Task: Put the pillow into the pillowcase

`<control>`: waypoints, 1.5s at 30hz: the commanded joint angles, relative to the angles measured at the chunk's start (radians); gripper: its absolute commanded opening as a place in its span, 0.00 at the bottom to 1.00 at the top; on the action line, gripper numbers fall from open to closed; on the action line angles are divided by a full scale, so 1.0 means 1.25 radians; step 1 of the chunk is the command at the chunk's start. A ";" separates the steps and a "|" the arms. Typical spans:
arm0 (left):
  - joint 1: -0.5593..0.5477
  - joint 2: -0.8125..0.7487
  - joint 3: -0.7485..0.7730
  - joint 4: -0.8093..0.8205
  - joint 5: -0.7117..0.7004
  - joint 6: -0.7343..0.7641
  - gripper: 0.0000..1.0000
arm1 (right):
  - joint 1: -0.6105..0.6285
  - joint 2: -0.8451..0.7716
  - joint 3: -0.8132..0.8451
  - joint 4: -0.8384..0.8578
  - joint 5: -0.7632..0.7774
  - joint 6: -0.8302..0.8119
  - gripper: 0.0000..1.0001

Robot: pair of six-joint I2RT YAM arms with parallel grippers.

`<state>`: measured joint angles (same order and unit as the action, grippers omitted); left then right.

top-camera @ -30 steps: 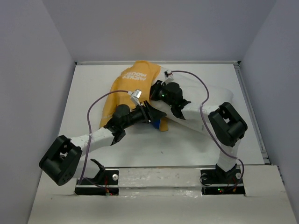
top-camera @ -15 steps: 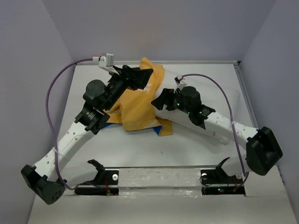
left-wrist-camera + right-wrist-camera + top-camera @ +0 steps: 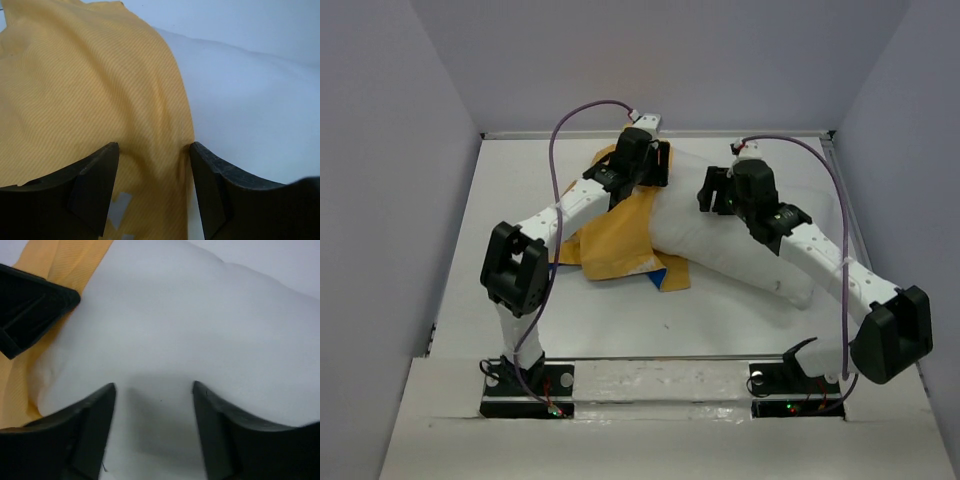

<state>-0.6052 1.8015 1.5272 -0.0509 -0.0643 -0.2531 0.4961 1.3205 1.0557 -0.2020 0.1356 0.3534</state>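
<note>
Pillow lies diagonally on the table, mostly outside the pillowcase. Only its far-left end looks tucked under the yellow edge. Left gripper is spread wide, straddling that edge at the far side, nothing pinched. Right gripper is spread too, fingers above the pillow's body, well to the right of the yellow cloth. I can't confirm that this edge is the opening, so check before you commit. Then close left on the top layer only, with no pillow fabric caught, and lift to open the mouth. With right, grab a fat fold of the pillow's end and feed it in low under the lifted layer. Catching both case layers would likely shut the mouth.
</note>
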 commanded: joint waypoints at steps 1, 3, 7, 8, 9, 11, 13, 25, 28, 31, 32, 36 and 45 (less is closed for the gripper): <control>-0.012 0.037 0.167 -0.077 -0.038 0.099 0.70 | -0.015 0.064 0.081 -0.059 0.117 -0.090 0.78; -0.018 0.074 0.191 -0.090 -0.032 0.109 0.67 | -0.015 0.088 0.089 -0.061 0.088 -0.102 0.81; -0.020 0.101 0.216 -0.098 -0.019 0.108 0.48 | -0.015 0.138 0.078 -0.058 0.029 -0.111 0.62; -0.019 0.104 0.215 -0.094 -0.019 0.106 0.42 | -0.015 0.144 0.077 -0.057 0.003 -0.110 0.53; -0.019 0.106 0.213 -0.082 -0.011 0.098 0.29 | -0.015 0.149 0.075 -0.056 -0.013 -0.106 0.41; -0.020 0.109 0.212 -0.071 0.000 0.096 0.18 | -0.007 0.150 0.051 -0.026 -0.043 -0.097 0.08; -0.020 0.116 0.216 -0.070 0.000 0.094 0.08 | 0.017 0.143 0.028 -0.005 -0.076 -0.088 0.00; -0.019 0.115 0.235 -0.153 -0.011 0.142 0.55 | 0.101 -0.070 -0.080 0.033 -0.194 -0.010 0.00; -0.020 0.101 0.201 -0.140 -0.016 0.139 0.55 | 0.109 -0.099 -0.080 0.000 -0.193 0.008 0.00; -0.021 0.101 0.186 -0.130 -0.047 0.134 0.56 | 0.127 -0.110 -0.083 -0.005 -0.198 0.013 0.00; -0.020 0.100 0.180 -0.125 -0.056 0.134 0.56 | 0.127 -0.109 -0.083 -0.007 -0.201 0.013 0.00; -0.021 0.106 0.180 -0.119 -0.066 0.145 0.53 | 0.127 -0.114 -0.084 -0.010 -0.191 0.011 0.00; -0.021 0.146 0.231 -0.153 -0.081 0.158 0.11 | 0.127 -0.105 -0.040 -0.026 -0.160 -0.020 0.00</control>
<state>-0.6273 1.9816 1.7710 -0.2302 -0.1368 -0.0761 0.6426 1.2079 0.9512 -0.2390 -0.0509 0.3477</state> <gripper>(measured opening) 0.215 0.032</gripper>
